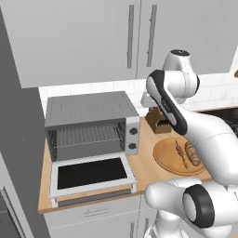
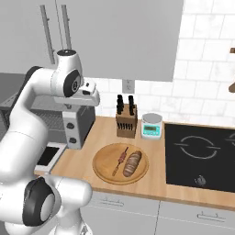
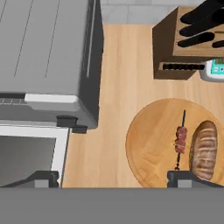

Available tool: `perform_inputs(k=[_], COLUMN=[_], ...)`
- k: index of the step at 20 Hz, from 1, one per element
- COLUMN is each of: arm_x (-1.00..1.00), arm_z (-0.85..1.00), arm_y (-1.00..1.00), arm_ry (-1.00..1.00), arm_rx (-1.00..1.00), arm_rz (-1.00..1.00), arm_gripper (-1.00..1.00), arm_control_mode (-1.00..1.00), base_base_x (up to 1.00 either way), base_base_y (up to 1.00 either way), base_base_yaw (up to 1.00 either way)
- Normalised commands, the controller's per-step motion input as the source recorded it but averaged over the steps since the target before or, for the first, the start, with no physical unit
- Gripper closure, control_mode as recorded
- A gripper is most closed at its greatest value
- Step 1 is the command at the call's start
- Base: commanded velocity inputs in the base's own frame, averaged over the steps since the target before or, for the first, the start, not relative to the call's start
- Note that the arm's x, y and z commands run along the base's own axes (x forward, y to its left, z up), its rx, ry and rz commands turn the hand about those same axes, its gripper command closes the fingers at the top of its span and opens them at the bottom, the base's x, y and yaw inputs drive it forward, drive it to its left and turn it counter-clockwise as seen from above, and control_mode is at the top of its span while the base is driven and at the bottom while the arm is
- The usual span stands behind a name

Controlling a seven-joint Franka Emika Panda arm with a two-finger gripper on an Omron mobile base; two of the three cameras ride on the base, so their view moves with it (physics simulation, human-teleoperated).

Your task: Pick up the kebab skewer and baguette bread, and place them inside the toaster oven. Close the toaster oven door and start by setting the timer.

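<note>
You have nothing loaded yet: the boxy silver-grey toaster oven [image 1: 88,123] stands on the wooden desk [image 2: 92,137] with its glass-windowed drop-down door [image 1: 92,174] open and rack bare. The stubby golden baguette [image 3: 204,148] and thin meat-threaded kebab skewer [image 3: 180,139] lie side by side on the round wooden board [image 3: 151,142], untouched. Your jaws stand wide and empty above; the arm hides part of the oven in the right base view.

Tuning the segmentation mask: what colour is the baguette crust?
Golden-brown with paler slashes across the baguette bread; clearest in the hand view.

Glossy white rounded arm [image 1: 204,130] segments with dark joint bands.
</note>
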Motion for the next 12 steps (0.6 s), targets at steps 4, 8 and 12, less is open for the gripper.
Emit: perform_inputs(k=[4,8,12], arm_x=[0.0,0.0,0.0], arm_z=[0.0,0.0,0.0], arm_y=[0.0,0.0,0.0], arm_ry=[0.0,0.0,0.0], arm_rx=[0.0,0.0,0.0], arm_rz=[0.0,0.0,0.0], arm_gripper=[-1.0,-1.0,-1.0], arm_control_mode=[1.0,1.0,1.0], base_base_x=[0.0,0.01,0.22], base_base_y=[-0.27,-0.64,-0.27], base_base_yaw=[0.05,0.15,0.07])
